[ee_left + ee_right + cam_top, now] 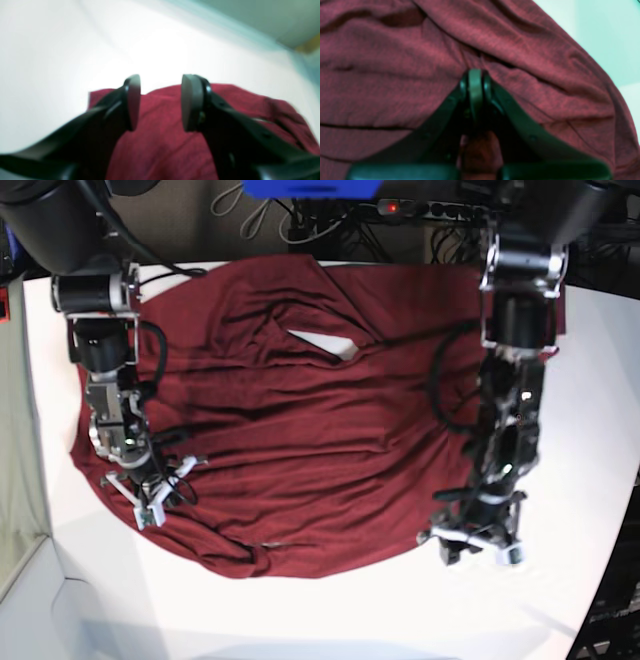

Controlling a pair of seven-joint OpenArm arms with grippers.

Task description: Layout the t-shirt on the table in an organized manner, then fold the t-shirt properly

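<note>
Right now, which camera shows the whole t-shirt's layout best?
The base view: it shows the whole t-shirt spread wrinkled on the table. The left wrist view shows one blurred edge beyond the open left pincer; the right wrist view shows only close folds around the shut right pincer.

black cables (300,220) tangle beside a blue object (310,188) (small red light (392,207) nearby).

Looks like a robotics lab bench: two arms mounted over a big white table (330,620), with loose cables (300,215) and a power strip (430,208) with a lit red switch bundled behind the far edge. No household furniture visible.
</note>
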